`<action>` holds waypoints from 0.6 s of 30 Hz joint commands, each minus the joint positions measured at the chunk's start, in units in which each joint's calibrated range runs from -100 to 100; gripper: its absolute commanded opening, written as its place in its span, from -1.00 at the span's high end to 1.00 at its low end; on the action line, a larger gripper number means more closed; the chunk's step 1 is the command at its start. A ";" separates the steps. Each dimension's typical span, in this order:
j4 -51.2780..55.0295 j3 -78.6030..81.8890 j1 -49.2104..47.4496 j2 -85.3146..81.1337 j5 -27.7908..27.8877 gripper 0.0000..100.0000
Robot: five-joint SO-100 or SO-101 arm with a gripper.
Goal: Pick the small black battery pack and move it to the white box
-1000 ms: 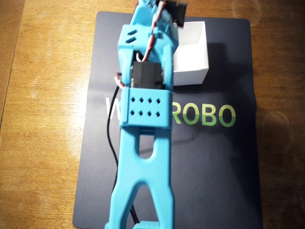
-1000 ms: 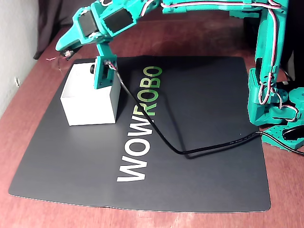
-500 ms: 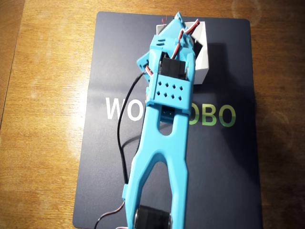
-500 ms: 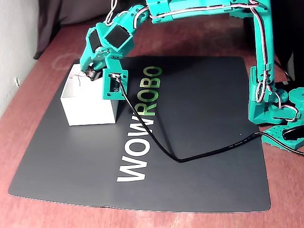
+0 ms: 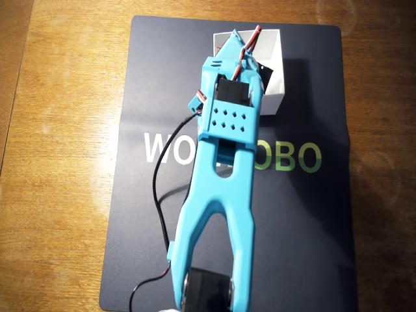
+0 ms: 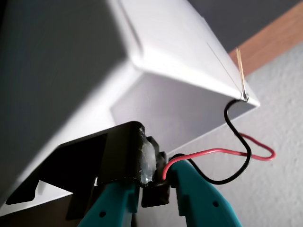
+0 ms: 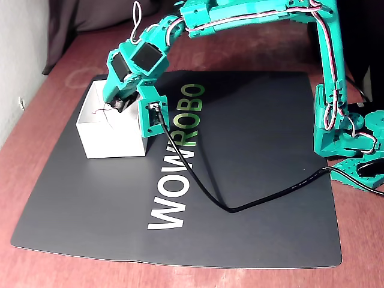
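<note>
On the dark mat (image 7: 252, 180), white box (image 7: 114, 139); only wrist view: gripper (image 6: 156, 189) clamping battery pack (image 6: 118, 156).

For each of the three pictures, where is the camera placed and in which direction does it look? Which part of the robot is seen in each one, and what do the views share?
Overhead view: above the black mat, looking straight down; the arm's blue links cover part of the white box.
Wrist view: on the gripper, looking along its teal jaws into the box; the battery pack sits clamped between them.
Fixed view: beside the table, angled down; the whole arm from base to gripper shows.
Shared: all three show the white box.
</note>
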 commanded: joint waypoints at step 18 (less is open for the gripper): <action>12.56 -2.79 -1.00 -11.96 -5.09 0.75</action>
